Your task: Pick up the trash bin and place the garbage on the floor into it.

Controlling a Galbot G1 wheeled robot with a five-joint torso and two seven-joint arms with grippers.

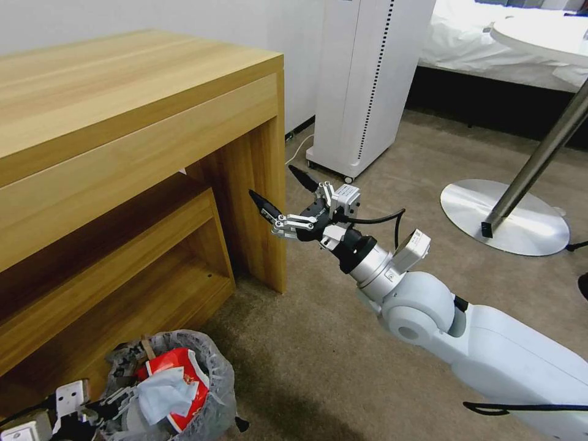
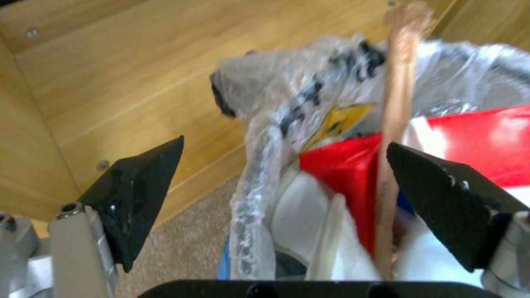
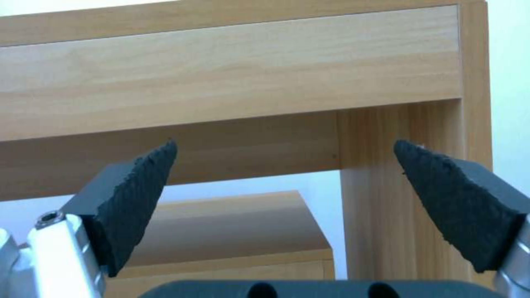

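Note:
The trash bin (image 1: 211, 392) stands on the beige floor (image 1: 343, 367) beside the desk, its crinkly lettered bag (image 2: 309, 91) draped over the rim. The garbage fills it: a red wrapper (image 1: 177, 364), a pale blue mask (image 1: 160, 393), a wooden stick (image 2: 400, 99) and a yellow-orange packet (image 2: 342, 118). My left gripper (image 1: 98, 407) is at the bin's left side, open, with the bag-covered rim (image 2: 256, 194) between its spread fingers. My right gripper (image 1: 283, 197) hangs open and empty in the air, pointing at the desk's leg (image 3: 397, 174).
A wooden desk (image 1: 122, 122) with a low shelf takes up the left. A white tower appliance (image 1: 367, 79) stands behind, with a cord at its foot. A round metal table base (image 1: 533, 229) with a slanted pole is at the right, a bed (image 1: 490, 43) beyond.

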